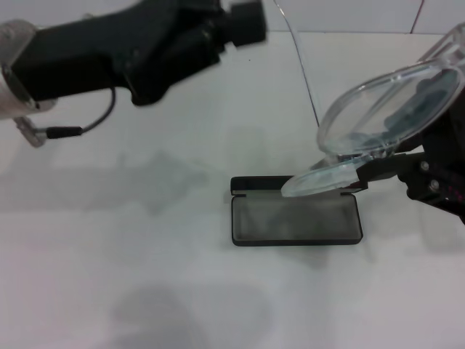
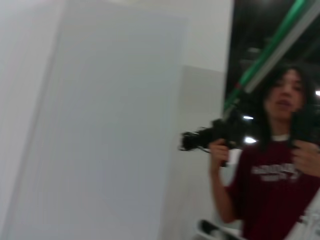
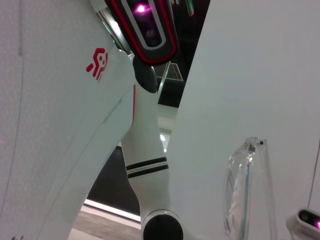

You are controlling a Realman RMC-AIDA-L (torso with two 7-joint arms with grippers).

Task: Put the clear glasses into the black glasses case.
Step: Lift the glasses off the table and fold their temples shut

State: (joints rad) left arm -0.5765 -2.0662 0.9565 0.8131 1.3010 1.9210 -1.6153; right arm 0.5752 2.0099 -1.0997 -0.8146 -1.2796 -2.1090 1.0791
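The black glasses case (image 1: pixel 293 219) lies open in the middle of the white table, grey lining up, its lid flat on the far side. My right gripper (image 1: pixel 386 169) comes in from the right and is shut on the clear glasses (image 1: pixel 389 109), which hang tilted above the case's right end. One lens dips over the case's far right corner, and a thin temple arm (image 1: pixel 299 62) sticks up and away. The glasses (image 3: pixel 245 192) also show close up in the right wrist view. My left gripper (image 1: pixel 245 22) is raised at the top middle, away from the case.
The white table (image 1: pixel 109 254) spreads around the case on all sides. The left wrist view faces a pale wall and a person (image 2: pixel 277 165) standing off the table. The right wrist view looks up at my own white body (image 3: pixel 75 125).
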